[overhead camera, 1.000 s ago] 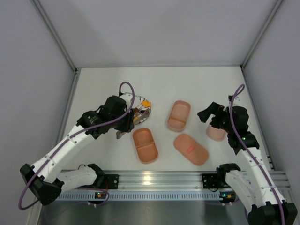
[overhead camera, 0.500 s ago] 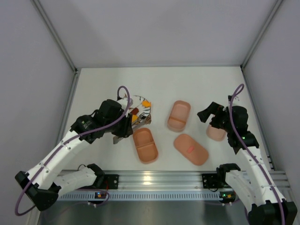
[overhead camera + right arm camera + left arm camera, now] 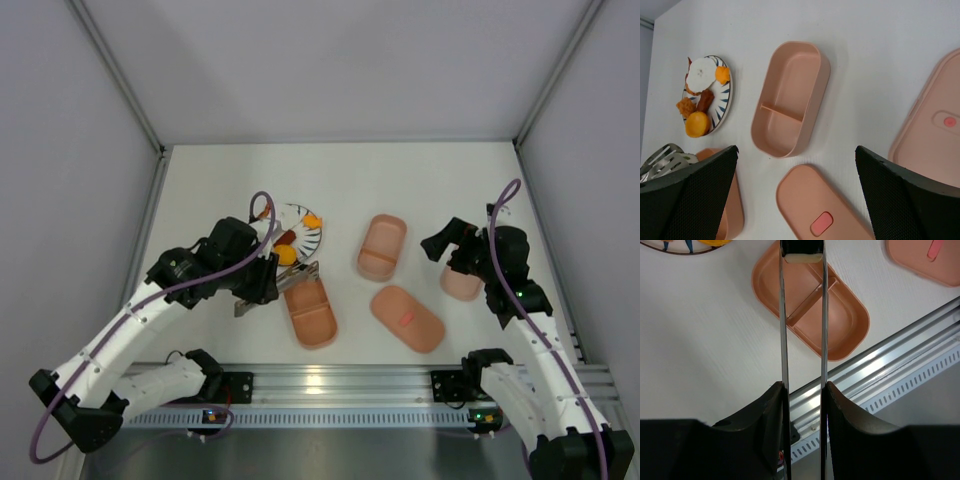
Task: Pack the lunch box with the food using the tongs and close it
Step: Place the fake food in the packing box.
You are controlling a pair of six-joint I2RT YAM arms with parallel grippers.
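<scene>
- The left claw point(image 3: 802, 390) is clamped on the tongs point(image 3: 782, 330), with one finger pressing each thin arm from outside, low on the handles. The tongs' tips reach the far end of the near tray point(image 3: 840, 325).
- Something dark with a pale edge sits pinched between the tips; I cannot tell which piece it is. The step looks like a drop into this tray. The squeeze should hold until the tips are well inside one compartment, clear of the divider.
- Lower the tips before letting go. A release from height could bounce a small piece out onto the counter point(image 3: 400, 180).
- The rest of the food point(image 3: 696, 123) lies on the striped plate point(image 3: 722, 116), just beyond the near tray. Trips between them are short, so swing gently and stay clear of the plate's rim.
- The far tray point(image 3: 795, 75) stands empty to the right of the plate. The lid with the red mark point(image 3: 407, 318) lies flat beside the near tray.
- The right claw point(image 3: 450, 245) hangs wide open, holding nothing, near the second lid point(image 3: 935, 150). It could steady the tray if the tongs nudge it.
</scene>
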